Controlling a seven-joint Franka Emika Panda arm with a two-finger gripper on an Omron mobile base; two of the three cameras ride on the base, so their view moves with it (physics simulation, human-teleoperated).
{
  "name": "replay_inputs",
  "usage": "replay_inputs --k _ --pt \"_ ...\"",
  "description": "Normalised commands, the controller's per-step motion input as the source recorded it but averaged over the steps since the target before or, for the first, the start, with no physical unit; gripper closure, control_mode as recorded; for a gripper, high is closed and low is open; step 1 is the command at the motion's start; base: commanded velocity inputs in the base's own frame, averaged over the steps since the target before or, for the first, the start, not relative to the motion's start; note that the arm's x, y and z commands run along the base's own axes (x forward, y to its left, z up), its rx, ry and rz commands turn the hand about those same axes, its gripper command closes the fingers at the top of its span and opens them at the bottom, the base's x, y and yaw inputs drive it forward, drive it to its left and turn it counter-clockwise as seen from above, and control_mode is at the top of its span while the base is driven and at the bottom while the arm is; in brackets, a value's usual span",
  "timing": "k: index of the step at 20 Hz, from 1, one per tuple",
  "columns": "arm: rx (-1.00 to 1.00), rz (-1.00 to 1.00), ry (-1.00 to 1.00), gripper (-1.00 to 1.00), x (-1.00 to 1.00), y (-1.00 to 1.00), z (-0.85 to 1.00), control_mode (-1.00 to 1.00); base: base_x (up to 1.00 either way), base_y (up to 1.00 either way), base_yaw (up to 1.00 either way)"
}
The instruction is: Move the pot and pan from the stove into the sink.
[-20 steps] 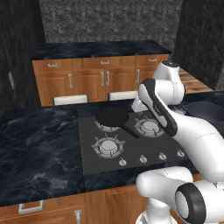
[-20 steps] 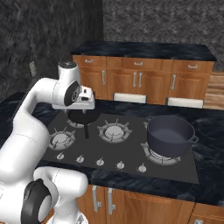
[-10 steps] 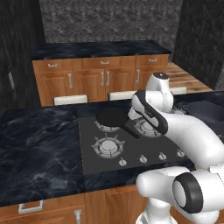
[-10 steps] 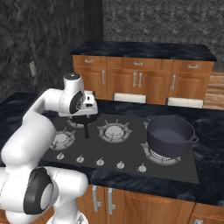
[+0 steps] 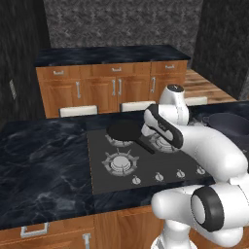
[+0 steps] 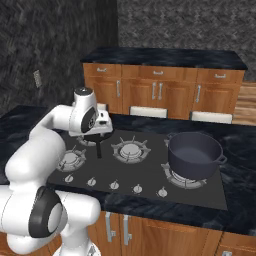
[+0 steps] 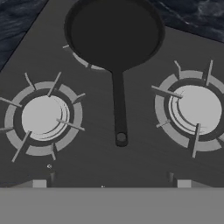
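— Dark marble counter, black glass stove (image 5: 146, 165) set in it. Where's the flat matte-black frying pan (image 7: 114, 33)?

— On the far-left burner. From the hand view its bowl lies at twelve o'clock, the long straight handle (image 7: 119, 105) running toward six, its end just ahead of the two-finger gripper (image 7: 111, 181).

— Gripper state?

— Spread wide, holding nothing, the handle centred between the tips. The deep blue-grey pot (image 6: 194, 154) sits well apart on the right burner.

Arm and wide-open claw (image 7: 111, 181) now lower over the pan (image 7: 114, 36), nearer its handle (image 7: 119, 107).
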Motion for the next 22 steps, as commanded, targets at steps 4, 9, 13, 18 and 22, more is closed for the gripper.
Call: replay_inputs --k 4,9,13,18,22 --pt "0.00 0.02 -0.02 -1.00 0.00 0.00 -0.25 -1.00 0.00 0.00 0.00" --pt "0.01 0.02 -0.08 -1.00 0.07 0.02 -0.30 -1.00 0.00 0.00 0.00" --pt "0.00 0.02 -0.09 -1.00 0.13 0.05 -0.35 -1.00 0.00 0.00 0.00" --pt "0.00 0.02 -0.06 -1.00 0.19 0.07 -0.39 -1.00 0.00 0.00 0.00" --pt "0.00 0.01 -0.03 -1.00 0.24 0.06 -0.37 -1.00 0.00 0.00 0.00"
